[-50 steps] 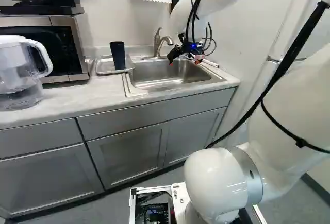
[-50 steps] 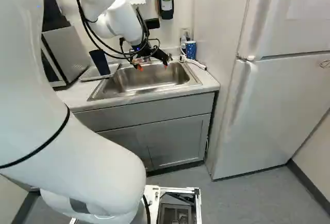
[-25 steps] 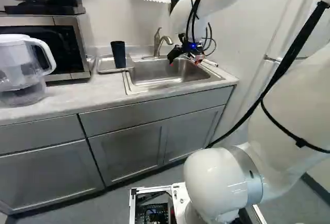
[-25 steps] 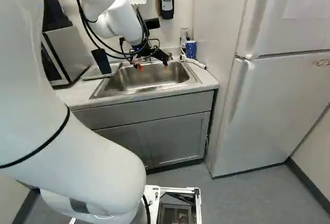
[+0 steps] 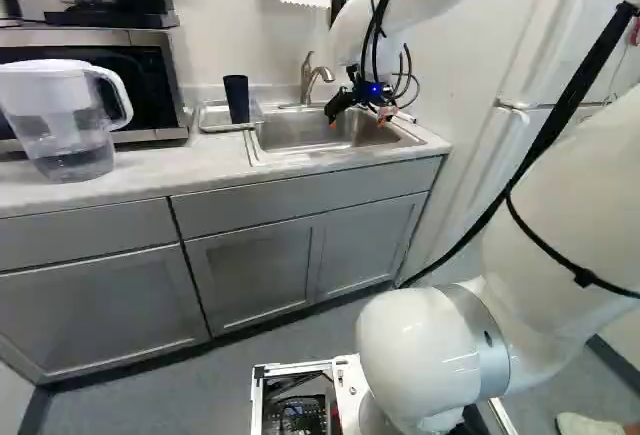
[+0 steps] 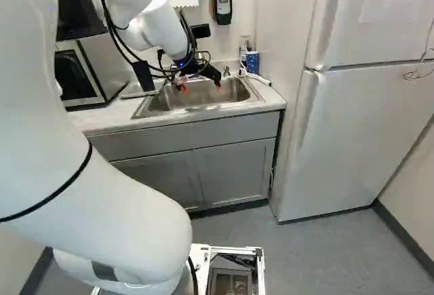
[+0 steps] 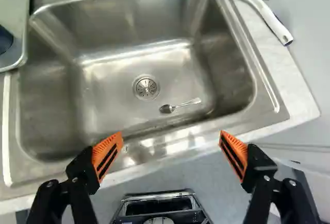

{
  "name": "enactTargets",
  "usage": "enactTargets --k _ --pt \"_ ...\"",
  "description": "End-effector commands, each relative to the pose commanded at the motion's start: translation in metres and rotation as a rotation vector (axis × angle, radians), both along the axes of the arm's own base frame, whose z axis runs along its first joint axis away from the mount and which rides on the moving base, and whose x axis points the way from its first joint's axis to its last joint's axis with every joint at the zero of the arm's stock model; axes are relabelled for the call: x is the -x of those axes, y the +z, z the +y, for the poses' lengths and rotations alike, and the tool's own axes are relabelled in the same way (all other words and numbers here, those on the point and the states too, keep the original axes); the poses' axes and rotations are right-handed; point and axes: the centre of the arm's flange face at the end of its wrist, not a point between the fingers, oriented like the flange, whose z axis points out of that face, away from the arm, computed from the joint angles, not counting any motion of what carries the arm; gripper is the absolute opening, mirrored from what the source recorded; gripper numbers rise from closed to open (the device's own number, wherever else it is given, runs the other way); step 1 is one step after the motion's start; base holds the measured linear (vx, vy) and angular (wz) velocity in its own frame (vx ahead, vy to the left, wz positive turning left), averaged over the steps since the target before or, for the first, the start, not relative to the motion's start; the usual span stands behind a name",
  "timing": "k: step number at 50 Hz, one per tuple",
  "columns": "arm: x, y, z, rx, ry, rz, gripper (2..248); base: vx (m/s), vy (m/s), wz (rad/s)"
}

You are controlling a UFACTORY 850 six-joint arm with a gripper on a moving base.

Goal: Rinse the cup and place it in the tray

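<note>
Between the earlier frame and this one the base has moved: in the left base view the desk (image 5: 150,177) and all it carries have shifted toward the right, while the arm (image 5: 430,355) keeps its pose against its own lowest joint. The dark cup (image 5: 236,98) stands upright in the metal tray (image 5: 211,121), as before, on the side of the sink (image 5: 320,135) toward the microwave (image 5: 153,85).

The fingers (image 6: 211,74) hang above the sink area, spread wide apart. In the wrist view their orange pads (image 7: 107,154) face each other across a broad gap, with the near rim of the sink between and beyond them. Down in the basin a spoon (image 7: 167,108) lies just beside the drain (image 7: 146,87). A brush with a white handle (image 7: 264,13) rests on the other side of the sink from the tray, near a blue cup (image 6: 252,62). The water pitcher (image 5: 65,120) stands in front of the microwave.
</note>
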Motion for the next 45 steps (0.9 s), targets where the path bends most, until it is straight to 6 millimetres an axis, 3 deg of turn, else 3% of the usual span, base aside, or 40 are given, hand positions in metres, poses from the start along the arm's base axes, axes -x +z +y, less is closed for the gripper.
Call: enactTargets --k 45 --pt "0.0000 0.0000 0.0000 0.000 0.000 0.000 247 -0.159 0.005 0.173"
